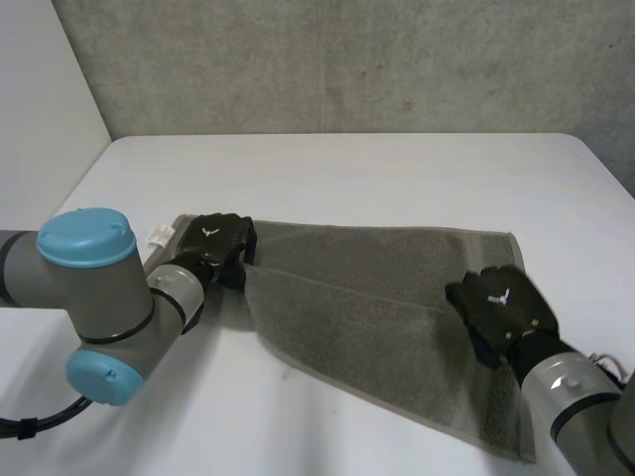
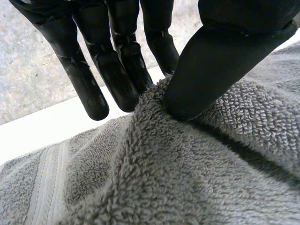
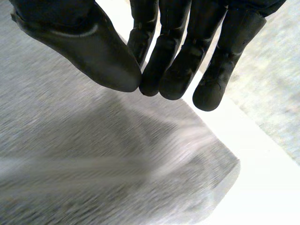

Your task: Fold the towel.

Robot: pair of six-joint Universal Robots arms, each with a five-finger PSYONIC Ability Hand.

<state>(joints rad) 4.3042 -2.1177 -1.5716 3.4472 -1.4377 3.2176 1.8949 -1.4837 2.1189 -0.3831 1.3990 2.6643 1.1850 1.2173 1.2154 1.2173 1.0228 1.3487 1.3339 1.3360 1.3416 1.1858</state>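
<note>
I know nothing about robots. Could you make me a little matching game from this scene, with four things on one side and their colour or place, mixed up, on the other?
Things:
1. left hand
2. right hand
3. towel
4. table

Descriptions:
A. white
B. grey, lying across the table
C. pinching a fold at the towel's left end
D. over the towel's right end

Pairs: 1-C, 2-D, 3-B, 4-A

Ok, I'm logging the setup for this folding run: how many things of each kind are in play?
towel: 1
robot hand: 2 (left robot hand, right robot hand)
table: 1
Total: 4
</note>
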